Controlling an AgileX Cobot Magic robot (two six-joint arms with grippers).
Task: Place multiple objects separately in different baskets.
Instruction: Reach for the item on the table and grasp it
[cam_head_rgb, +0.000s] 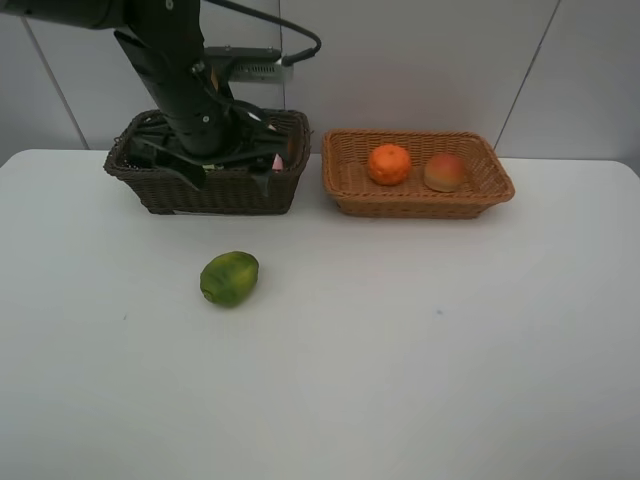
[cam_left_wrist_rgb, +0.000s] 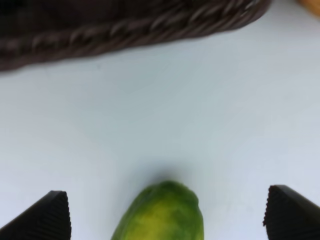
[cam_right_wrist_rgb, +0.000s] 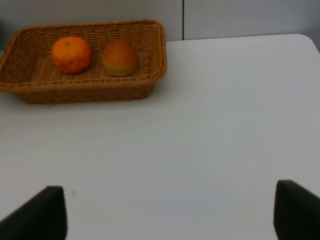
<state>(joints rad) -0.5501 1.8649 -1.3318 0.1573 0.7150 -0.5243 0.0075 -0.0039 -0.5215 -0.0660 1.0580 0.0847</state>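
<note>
Starting on your left, the left gripper (cam_left_wrist_rgb: 167, 215) has its two black ribbed fingers (cam_left_wrist_rgb: 42, 217) spread as wide as they go, holding nothing, and the oval green fruit (cam_left_wrist_rgb: 162, 212) lies on the white table (cam_head_rgb: 400, 350) directly ahead of it, centred between the fingertips but not yet touched by either. Its long axis seems to run roughly along the gripper's line of approach (the exterior view shows it only slightly skewed), so you would likely be closing across its narrower width. Beyond the fruit from this gripper stands the deep dark brown woven wicker basket (cam_head_rgb: 215, 185), with something pink (cam_head_rgb: 277, 162) showing inside past the arm. To the gripper's right sits the shallow light orange-tan wicker basket (cam_head_rgb: 345, 190), holding the round orange (cam_head_rgb: 389, 164) and the red-yellow peach-like fruit (cam_head_rgb: 444, 172) side by side. The right gripper (cam_right_wrist_rgb: 167, 215) also stands open and empty, above bare table, well away from the green fruit, so the left arm is clearly the nearer one.
</note>
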